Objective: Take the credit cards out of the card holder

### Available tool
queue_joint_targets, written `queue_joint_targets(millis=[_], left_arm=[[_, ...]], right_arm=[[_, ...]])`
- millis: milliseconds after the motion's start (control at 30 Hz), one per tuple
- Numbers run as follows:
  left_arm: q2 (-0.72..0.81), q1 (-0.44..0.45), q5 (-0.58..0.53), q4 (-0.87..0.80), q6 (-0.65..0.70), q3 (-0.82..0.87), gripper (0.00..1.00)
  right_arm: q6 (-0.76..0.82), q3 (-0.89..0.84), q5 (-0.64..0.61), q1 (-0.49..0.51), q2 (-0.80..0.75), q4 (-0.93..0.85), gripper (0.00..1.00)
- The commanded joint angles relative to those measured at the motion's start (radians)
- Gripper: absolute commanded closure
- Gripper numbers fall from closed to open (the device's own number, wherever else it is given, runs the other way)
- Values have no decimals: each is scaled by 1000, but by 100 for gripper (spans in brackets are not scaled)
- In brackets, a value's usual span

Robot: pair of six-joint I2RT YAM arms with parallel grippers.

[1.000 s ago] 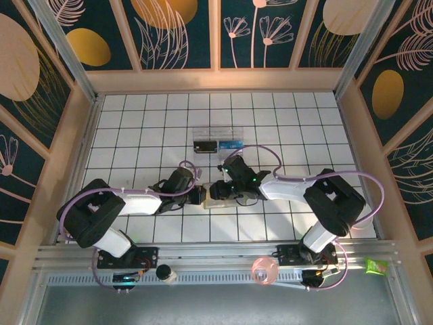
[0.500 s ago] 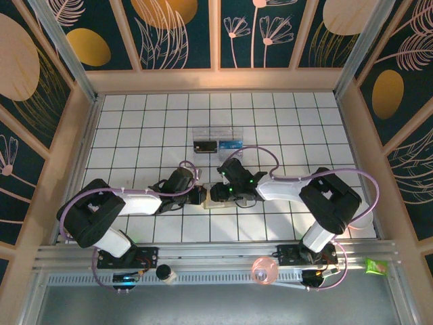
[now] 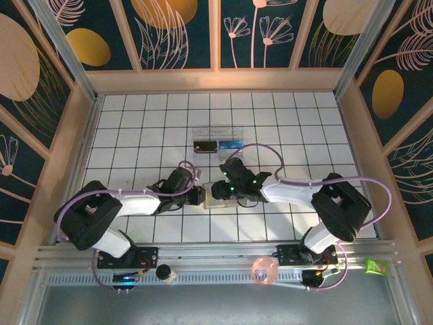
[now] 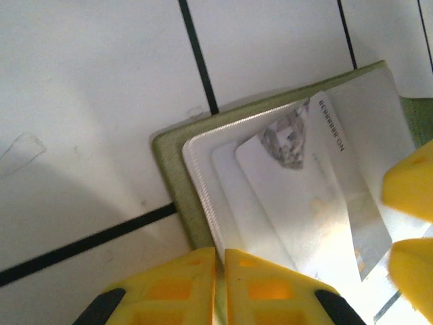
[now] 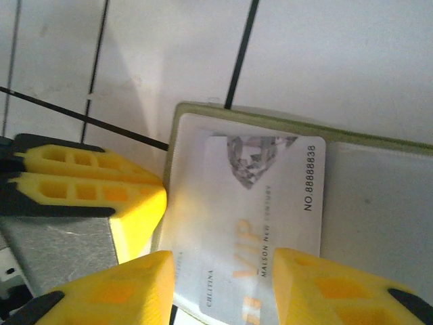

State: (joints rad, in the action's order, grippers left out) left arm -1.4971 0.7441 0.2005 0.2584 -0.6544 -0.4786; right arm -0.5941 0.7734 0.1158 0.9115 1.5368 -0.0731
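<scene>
The olive-green card holder (image 3: pixel 218 200) lies open on the white tiles between both grippers, cream inside up (image 4: pixel 172 196) (image 5: pixel 203 110). A white VIP credit card (image 5: pixel 260 217) with a diamond picture sticks out of its pocket, skewed over another pale card (image 4: pixel 226 176). My left gripper (image 3: pixel 201 196) (image 4: pixel 220 261) is shut on the holder's left edge. My right gripper (image 3: pixel 222 191) (image 5: pixel 223 284) is open, its yellow fingers straddling the VIP card's (image 4: pixel 311 183) near end. The left gripper's fingers (image 5: pixel 95 179) sit beside the holder's left side.
A clear plastic box (image 3: pixel 218 141) with dark and blue contents stands two tiles behind the holder. On the front rail lie a pink ring (image 3: pixel 264 269), a small black-and-white object (image 3: pixel 164 272) and a green packet (image 3: pixel 374 265).
The right arm's elbow has swung out to the right and its gripper has shifted slightly over the holder. The left arm has held still.
</scene>
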Motion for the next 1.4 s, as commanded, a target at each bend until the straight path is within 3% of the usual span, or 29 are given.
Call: queue_joint_targets(millis=[0, 100, 333, 633, 1367], left_arm=[[73, -3, -30, -116, 36, -33, 86], [110, 8, -33, -131, 39, -54, 86], [-18, 88, -56, -80, 27, -109, 90], [-86, 89, -119, -93, 32, -104, 94], [-98, 89, -68, -67, 15, -54, 96]], right_arm=[[44, 16, -18, -11, -58, -27, 61], [78, 1, 42, -61, -69, -25, 67], [142, 8, 151, -146, -14, -22, 72], [131, -6, 213, -160, 40, 23, 71], [128, -29, 256, -181, 121, 50, 71]])
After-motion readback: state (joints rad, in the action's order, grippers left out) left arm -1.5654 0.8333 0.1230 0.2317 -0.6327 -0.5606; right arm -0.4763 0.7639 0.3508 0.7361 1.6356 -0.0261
